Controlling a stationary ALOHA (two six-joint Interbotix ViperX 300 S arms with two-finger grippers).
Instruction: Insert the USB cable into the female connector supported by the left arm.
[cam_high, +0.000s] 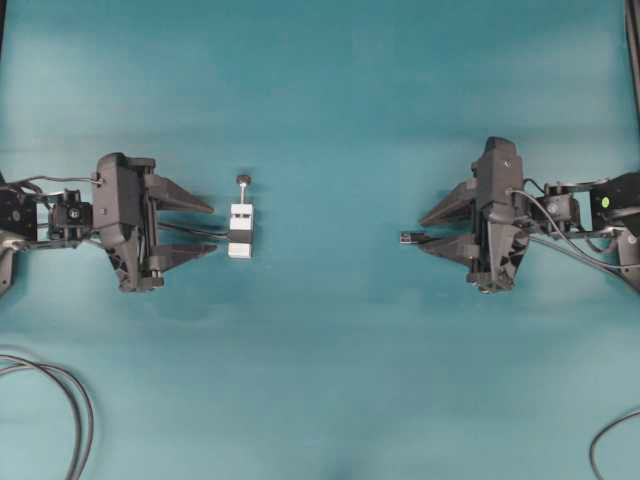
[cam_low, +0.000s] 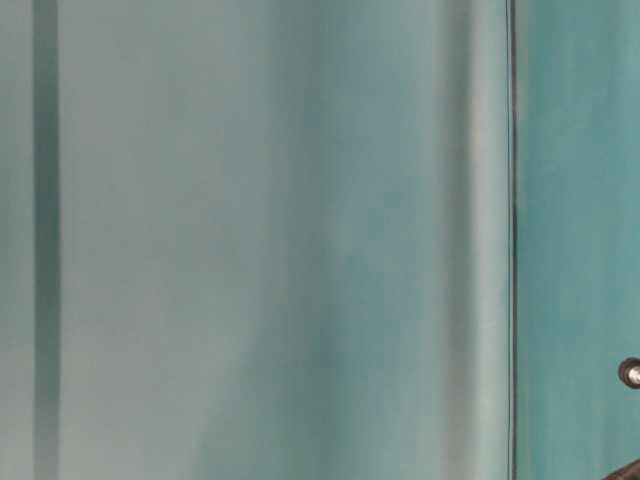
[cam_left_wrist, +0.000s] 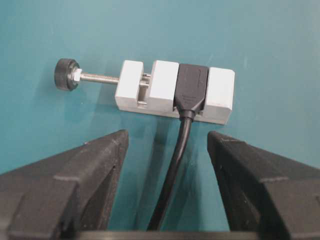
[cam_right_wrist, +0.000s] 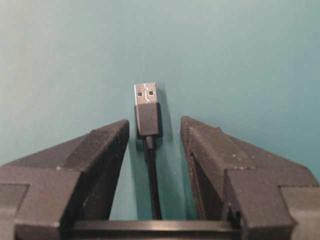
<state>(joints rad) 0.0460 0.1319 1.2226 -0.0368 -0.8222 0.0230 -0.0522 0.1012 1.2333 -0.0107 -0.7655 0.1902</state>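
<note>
1 USB cable (cam_right_wrist: 148, 114) lies untouched between the released right gripper (cam_right_wrist: 154, 131); 1 female connector (cam_left_wrist: 175, 91) lies just beyond the released left gripper (cam_left_wrist: 167, 145).

Robotics lab bench: plain teal tabletop (cam_high: 330, 90), two black robot arms facing each other, loose cables (cam_high: 60, 400) at edges.

Two pincers, left (cam_high: 205, 231) and right (cam_high: 432, 230), one female connector (cam_high: 241, 231), one USB cable (cam_right_wrist: 148, 120).

Female connector (cam_high: 241, 231) left, USB cable (cam_high: 409, 238) right
</note>
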